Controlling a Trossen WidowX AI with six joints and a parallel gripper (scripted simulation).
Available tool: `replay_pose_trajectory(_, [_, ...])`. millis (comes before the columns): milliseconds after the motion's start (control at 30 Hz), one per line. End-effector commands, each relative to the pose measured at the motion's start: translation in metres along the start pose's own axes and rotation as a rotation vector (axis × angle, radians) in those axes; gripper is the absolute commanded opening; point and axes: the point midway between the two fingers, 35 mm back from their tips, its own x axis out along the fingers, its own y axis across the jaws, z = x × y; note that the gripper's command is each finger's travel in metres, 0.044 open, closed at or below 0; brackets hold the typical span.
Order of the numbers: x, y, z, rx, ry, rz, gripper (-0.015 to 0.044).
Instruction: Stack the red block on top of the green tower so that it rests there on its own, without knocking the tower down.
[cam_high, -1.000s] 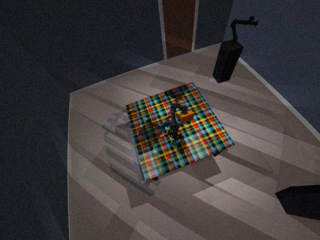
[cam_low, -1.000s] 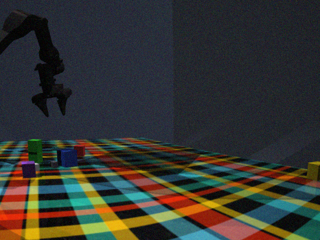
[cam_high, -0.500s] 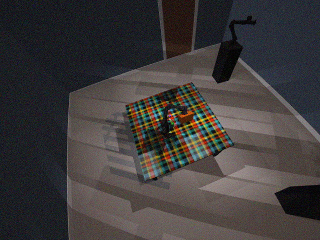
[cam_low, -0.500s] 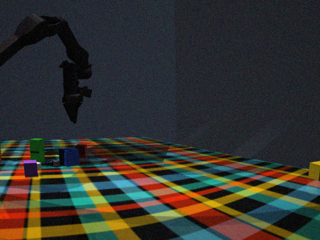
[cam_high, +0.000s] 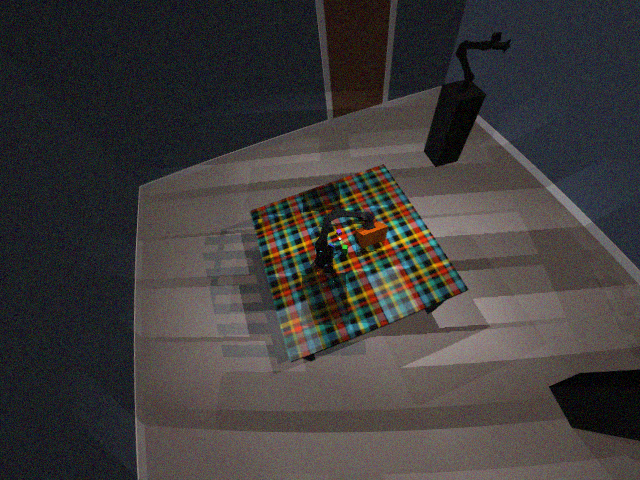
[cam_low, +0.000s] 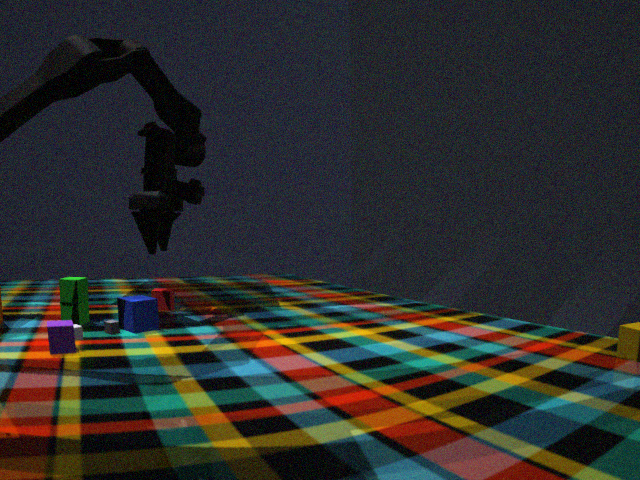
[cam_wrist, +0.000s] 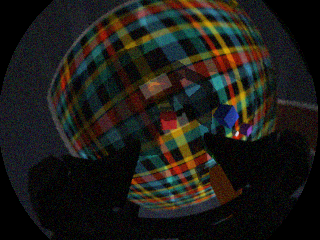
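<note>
Dark robot arm hanging above a plaid-covered table.

Its black parallel-jaw gripper (cam_low: 156, 242) is spread wide and empty, high over the small red cube block (cam_low: 163, 299), which sits on the plaid cloth (cam_low: 361, 392) behind a blue cube (cam_low: 137, 313), near the upright green block tower (cam_low: 73, 300).

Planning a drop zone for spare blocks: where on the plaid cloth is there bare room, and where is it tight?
Bare: the wide plaid stretch between the blue block and the yellow block at the far right edge, plus the near foreground. Crowded: the left cluster, with green tower, red block, purple block and two small grey cubes, under the open gripper.
</note>
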Motion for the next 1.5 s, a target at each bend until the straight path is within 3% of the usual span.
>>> replay_pose_trajectory(0, [0.005,-0.001,0.004,0.018,-0.001,-0.003,0.0440])
replay_pose_trajectory(233, [0.048,-0.002,0.004,0.018,-0.002,-0.005,0.0440])
replay_pose_trajectory(1467, [0.094,-0.003,0.007,0.018,-0.004,-0.007,0.0440])
